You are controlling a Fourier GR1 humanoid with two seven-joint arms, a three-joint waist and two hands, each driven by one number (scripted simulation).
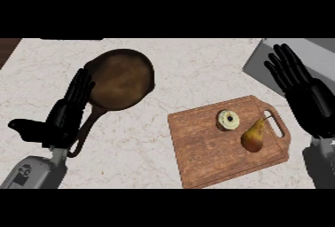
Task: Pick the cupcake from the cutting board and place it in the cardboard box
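Observation:
A small cupcake [228, 119] with pale frosting and a dark centre sits near the far edge of the wooden cutting board [203, 150]. A brown pear [254, 135] lies just right of it on the same board. My right hand [302, 95] is open with straight fingers, to the right of the board and apart from it. My left hand [65, 111] is open at the left, resting beside the pan's handle. No cardboard box is recognisable; only a grey object shows at the far right corner.
A dark frying pan [121, 79] lies at the left centre, its handle running toward my left forearm. A grey object [262, 60] sits at the far right edge behind my right hand. The marble counter [131, 150] lies bare between pan and board.

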